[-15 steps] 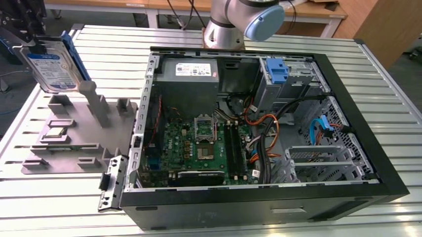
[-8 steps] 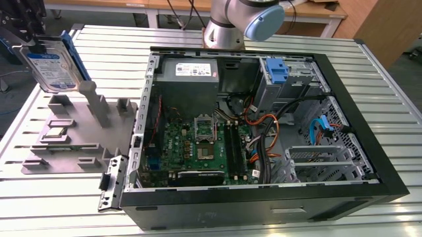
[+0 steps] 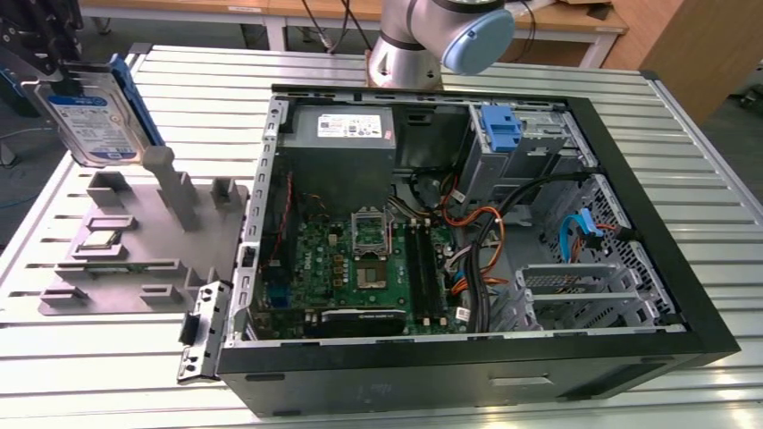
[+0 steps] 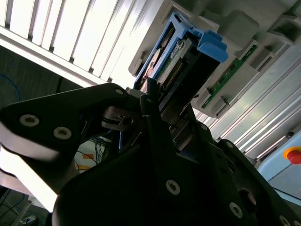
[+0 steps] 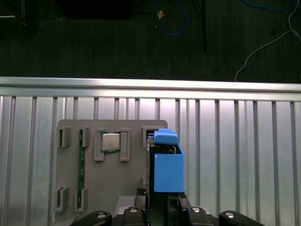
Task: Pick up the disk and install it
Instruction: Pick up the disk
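The disk (image 3: 96, 116), a silver drive with a blue-and-white label and blue side rails, hangs upright in the air above the grey fixture (image 3: 120, 259) at the exterior view's left. My gripper (image 3: 57, 76) is shut on its upper end. In the second wrist view the dark fingers (image 4: 149, 96) clamp the disk (image 4: 176, 56) from both sides, its connector edge facing the camera. In the first wrist view the disk's blue rail (image 5: 168, 165) sticks out past my gripper (image 5: 157, 207) over the fixture (image 5: 122, 179).
An open computer case (image 3: 477, 353) lies on the slatted metal table, with a motherboard (image 3: 357, 268), a grey power supply (image 3: 343, 128) and a blue latch (image 3: 501, 130) at the drive bay. The fixture holds a processor chip (image 5: 111, 141) and a memory stick (image 5: 80, 155). The arm's base (image 3: 412, 54) stands behind the case.
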Tool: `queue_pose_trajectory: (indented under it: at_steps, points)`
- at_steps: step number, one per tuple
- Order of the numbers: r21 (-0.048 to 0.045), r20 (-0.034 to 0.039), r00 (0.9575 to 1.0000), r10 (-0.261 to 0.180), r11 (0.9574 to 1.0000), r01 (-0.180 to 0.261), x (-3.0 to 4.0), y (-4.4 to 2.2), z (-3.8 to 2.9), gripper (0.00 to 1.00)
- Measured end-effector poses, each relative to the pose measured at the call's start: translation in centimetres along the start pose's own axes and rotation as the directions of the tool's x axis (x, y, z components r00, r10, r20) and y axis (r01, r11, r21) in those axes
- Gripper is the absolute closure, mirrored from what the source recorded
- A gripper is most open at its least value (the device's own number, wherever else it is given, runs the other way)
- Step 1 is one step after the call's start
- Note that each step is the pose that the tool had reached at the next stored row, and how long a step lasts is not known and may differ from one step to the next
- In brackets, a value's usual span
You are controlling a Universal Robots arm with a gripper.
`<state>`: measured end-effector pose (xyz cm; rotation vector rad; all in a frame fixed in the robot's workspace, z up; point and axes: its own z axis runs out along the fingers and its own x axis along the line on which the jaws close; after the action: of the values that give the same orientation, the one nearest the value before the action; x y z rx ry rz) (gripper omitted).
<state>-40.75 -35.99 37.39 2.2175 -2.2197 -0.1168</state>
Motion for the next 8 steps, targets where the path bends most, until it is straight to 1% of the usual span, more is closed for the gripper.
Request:
queue_pose_trajectory:
  at_steps: [8]
  points:
    - [-0.0001,-0.0001,1.0000,0.000,1.0000,0.000,-0.01,0.01,-0.11,0.65]
